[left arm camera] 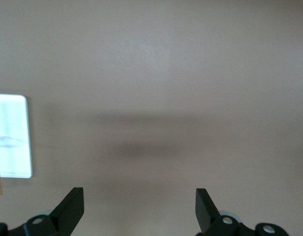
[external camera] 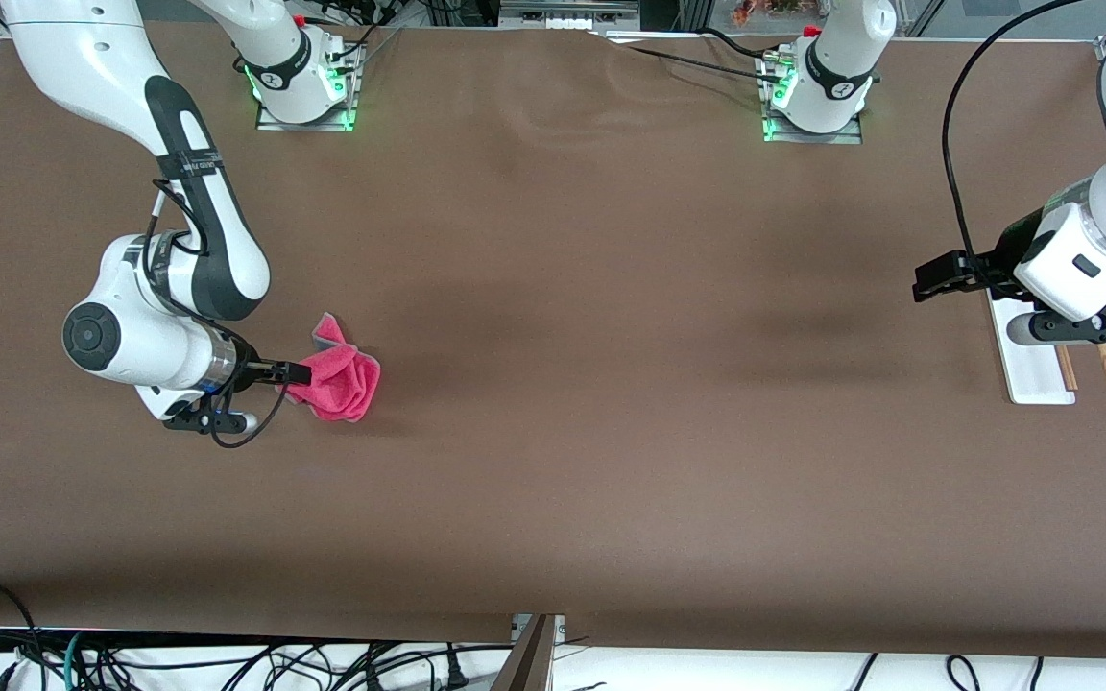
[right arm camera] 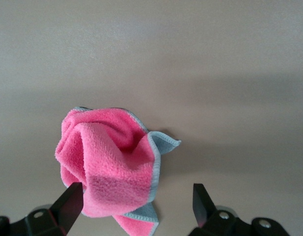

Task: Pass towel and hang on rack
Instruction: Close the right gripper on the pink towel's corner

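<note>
While bunched, towel (external camera: 342, 376) on table (external camera: 553, 403)

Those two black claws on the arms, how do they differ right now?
The right gripper is above the bunched pink towel, nothing between its fingers; the left gripper has only bare table beneath. The right gripper is at its own arm's end of the table; the left gripper waits beside the rack. Both are open.
</note>
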Robot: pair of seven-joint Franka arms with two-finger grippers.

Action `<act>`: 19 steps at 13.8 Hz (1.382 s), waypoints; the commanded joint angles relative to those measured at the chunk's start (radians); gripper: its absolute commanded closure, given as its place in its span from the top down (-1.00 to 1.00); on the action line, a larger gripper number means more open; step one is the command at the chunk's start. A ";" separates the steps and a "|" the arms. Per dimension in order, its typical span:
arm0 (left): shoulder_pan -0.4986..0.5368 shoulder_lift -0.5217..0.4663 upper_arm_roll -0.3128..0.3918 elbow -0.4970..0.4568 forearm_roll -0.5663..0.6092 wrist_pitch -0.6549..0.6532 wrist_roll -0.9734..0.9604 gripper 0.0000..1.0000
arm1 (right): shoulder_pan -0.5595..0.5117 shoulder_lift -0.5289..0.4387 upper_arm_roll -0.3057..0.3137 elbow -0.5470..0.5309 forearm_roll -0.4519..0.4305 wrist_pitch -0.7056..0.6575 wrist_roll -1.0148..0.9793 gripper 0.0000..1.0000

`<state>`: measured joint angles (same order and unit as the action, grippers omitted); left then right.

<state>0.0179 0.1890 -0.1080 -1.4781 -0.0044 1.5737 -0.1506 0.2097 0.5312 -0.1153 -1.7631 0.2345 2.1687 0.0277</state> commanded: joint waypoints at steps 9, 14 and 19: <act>-0.021 0.037 0.004 0.079 0.075 0.012 -0.075 1.00 | -0.003 0.016 0.009 0.004 0.025 0.028 -0.005 0.03; -0.021 0.035 0.004 0.079 0.070 0.012 -0.075 1.00 | -0.003 0.018 0.009 0.004 0.025 0.028 -0.009 -0.32; -0.029 0.033 0.001 0.081 0.070 0.014 -0.076 1.00 | -0.003 0.018 0.017 0.010 0.025 0.022 -0.009 -1.00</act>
<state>-0.0033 0.2133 -0.1028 -1.4269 0.0505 1.5916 -0.2123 0.2100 0.5445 -0.1096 -1.7630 0.2391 2.1873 0.0275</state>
